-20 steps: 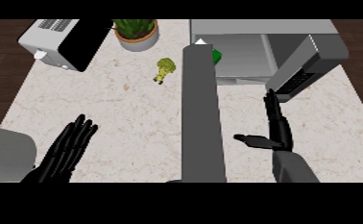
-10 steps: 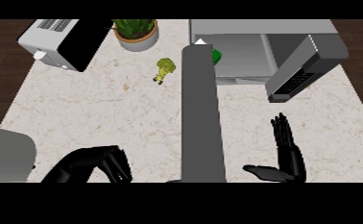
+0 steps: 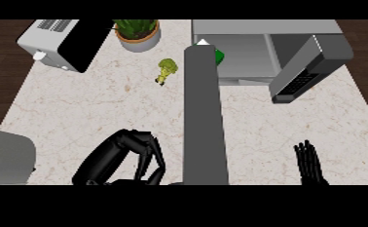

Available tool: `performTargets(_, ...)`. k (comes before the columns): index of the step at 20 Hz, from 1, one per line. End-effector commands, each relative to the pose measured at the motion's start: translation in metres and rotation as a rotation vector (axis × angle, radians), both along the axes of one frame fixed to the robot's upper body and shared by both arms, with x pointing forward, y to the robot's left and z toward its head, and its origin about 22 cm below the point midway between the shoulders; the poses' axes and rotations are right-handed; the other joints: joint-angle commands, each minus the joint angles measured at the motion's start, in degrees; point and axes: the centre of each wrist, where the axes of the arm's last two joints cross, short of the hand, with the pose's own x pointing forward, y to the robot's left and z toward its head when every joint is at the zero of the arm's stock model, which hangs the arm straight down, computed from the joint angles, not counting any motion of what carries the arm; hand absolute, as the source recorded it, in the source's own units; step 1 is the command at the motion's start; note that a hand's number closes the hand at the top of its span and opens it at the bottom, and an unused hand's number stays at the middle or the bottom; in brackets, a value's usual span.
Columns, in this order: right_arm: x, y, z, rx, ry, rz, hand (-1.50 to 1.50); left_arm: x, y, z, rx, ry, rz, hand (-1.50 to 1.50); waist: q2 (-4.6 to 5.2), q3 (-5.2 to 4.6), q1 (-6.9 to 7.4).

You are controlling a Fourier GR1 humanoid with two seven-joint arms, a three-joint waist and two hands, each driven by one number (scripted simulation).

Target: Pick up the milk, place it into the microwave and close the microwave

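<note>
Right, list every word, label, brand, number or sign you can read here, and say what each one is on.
None can be read.
Microwave: no readable text; its control panel shows only a dark vent-like patch.
Toaster: no marks.
Milk carton: mostly hidden; no label legible.

plant (image 3: 137,33) left of microwave (image 3: 269,50), toaster (image 3: 61,43) far-left

Milk (image 3: 208,50): only a white peak and a green side show, the rest hidden behind the microwave's open grey door; it appears upright, just at the microwave's open mouth, far up the desk from the curled left-hand fingers (image 3: 147,148). Microwave (image 3: 266,46): grey box, cavity exposed, door (image 3: 305,72) swung wide open and pointing straight down the desk, well above the straight right-hand fingers (image 3: 309,160).
</note>
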Motion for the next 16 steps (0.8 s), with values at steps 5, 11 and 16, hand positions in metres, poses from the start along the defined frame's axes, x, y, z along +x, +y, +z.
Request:
performTargets(5,-0.047,-0.018,0.016,0.008,-0.04,0.018,-1.5,0.016,-0.054,-0.016,0.145,0.121,-0.237,1.5,0.04,0.0,-0.63)
performTargets(11,-0.064,-0.014,0.026,0.007,-0.095,0.022,-1.5,0.027,-0.093,-0.033,0.205,-0.006,-0.261,1.5,0.07,0.02,-0.26)
performTargets(16,-0.039,-0.022,0.053,0.042,-0.159,0.077,-1.5,0.019,-0.143,-0.051,0.289,-0.014,-0.285,1.5,0.26,0.0,-1.67)
